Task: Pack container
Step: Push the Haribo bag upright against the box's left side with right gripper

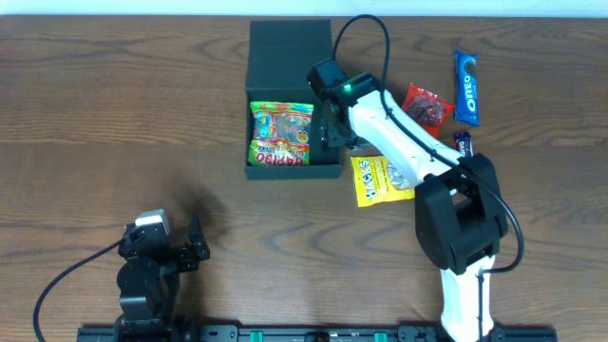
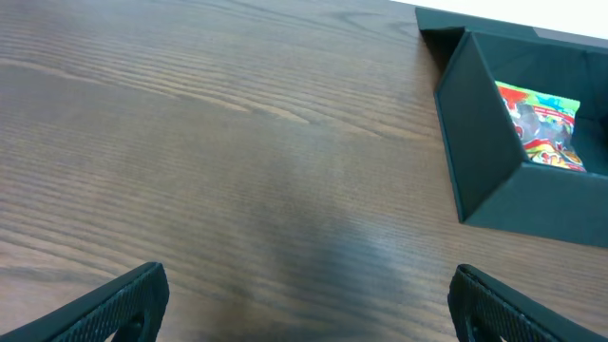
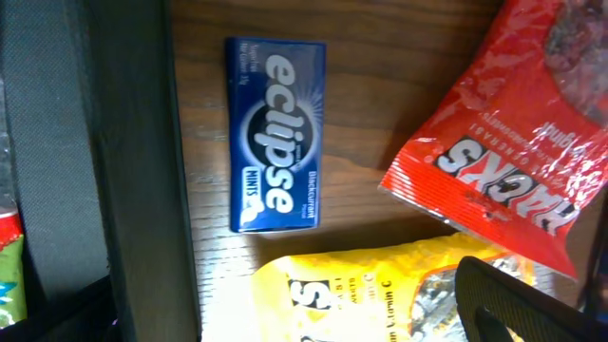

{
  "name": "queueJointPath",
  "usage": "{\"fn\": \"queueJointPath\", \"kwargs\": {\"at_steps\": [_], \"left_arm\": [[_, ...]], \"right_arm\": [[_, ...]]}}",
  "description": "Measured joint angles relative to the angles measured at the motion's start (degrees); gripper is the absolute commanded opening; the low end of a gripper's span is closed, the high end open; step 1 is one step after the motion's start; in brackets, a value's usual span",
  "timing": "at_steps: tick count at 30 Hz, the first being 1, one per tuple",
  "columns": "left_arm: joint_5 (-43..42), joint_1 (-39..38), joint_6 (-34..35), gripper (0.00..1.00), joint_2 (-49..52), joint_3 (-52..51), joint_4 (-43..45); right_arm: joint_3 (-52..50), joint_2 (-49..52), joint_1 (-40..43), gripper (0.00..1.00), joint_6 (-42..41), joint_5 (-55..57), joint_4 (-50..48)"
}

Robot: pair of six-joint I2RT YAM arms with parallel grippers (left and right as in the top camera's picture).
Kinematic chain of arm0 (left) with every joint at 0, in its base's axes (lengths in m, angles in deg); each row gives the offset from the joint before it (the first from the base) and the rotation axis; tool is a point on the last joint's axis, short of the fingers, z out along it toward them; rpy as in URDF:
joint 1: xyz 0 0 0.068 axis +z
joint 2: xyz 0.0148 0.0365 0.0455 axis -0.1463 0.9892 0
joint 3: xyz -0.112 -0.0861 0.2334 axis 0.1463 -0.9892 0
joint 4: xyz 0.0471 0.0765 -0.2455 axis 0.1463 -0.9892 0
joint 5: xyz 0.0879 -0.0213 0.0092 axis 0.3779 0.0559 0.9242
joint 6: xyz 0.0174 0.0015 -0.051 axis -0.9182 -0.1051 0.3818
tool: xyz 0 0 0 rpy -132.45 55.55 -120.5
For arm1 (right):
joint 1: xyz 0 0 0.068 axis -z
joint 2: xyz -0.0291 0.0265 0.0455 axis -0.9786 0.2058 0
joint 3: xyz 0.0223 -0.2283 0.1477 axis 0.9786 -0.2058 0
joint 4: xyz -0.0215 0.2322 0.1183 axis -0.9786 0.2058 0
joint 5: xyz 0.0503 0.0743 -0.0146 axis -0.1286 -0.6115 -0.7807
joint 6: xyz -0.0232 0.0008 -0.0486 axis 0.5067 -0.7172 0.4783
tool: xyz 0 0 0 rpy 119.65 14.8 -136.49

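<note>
Right gripper [image 1: 331, 131]: spread and empty, just beside the box's right wall, centre of the overhead view.
Left gripper [image 1: 197, 245]: released, holding nothing, lower left, well apart from everything.
Box [image 1: 285, 172]: upper centre of the counter [image 1: 114, 114], flap lid folded back toward the top edge, with a candy bag [image 1: 281, 133] lying inside.
Mint pack [image 3: 276, 133]: flat on the wood, its long edge just beside the box wall, a thin strip of counter between.
Risk, wall: a finger coming down on the box side would likely strike the rim or shove the box out of place.
Risk, grip: the pack is thin and flat, so the fingers may skid over it.
Risk, neighbours: the yellow bag [image 3: 380, 294] and red bag [image 3: 513, 133] lie near and could get pinched along with it.
Open room: broad wood left of the box, and dark floor inside right of the candy bag.
Crowded side: right of the box, out to the cookie pack [image 1: 465, 87].
</note>
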Motion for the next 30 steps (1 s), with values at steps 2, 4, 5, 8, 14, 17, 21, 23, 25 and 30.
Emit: {"fn": "queueJointPath", "kwargs": {"at_steps": [2,4,5,8,14,17,21,23,25,30], "left_arm": [[0.0,0.0,0.0,0.95,0.0,0.0,0.0],[0.0,0.0,0.0,0.95,0.0,0.0,0.0],[0.0,0.0,0.0,0.95,0.0,0.0,0.0],[0.0,0.0,0.0,0.95,0.0,0.0,0.0],[0.0,0.0,0.0,0.95,0.0,0.0,0.0],[0.0,0.0,0.0,0.95,0.0,0.0,0.0],[0.0,0.0,0.0,0.95,0.0,0.0,0.0],[0.0,0.0,0.0,0.95,0.0,0.0,0.0],[0.0,0.0,0.0,0.95,0.0,0.0,0.0],[0.0,0.0,0.0,0.95,0.0,0.0,0.0]], "right_arm": [[0.0,0.0,0.1,0.99,0.3,0.2,0.1],[0.0,0.0,0.1,0.98,0.4,0.4,0.5],[0.0,0.0,0.1,0.98,0.4,0.4,1.0],[0.0,0.0,0.1,0.98,0.2,0.6,1.8],[0.0,0.0,0.1,0.99,-1.8,0.6,2.9],[0.0,0.0,0.2,0.99,-2.0,0.6,3.0],[0.0,0.0,0.7,0.99,-2.2,0.5,3.1],[0.0,0.0,1.5,0.99,-2.2,0.5,3.1],[0.0,0.0,2.0,0.99,-2.3,0.5,3.2],[0.0,0.0,2.4,0.98,-2.3,-0.4,3.2]]}}
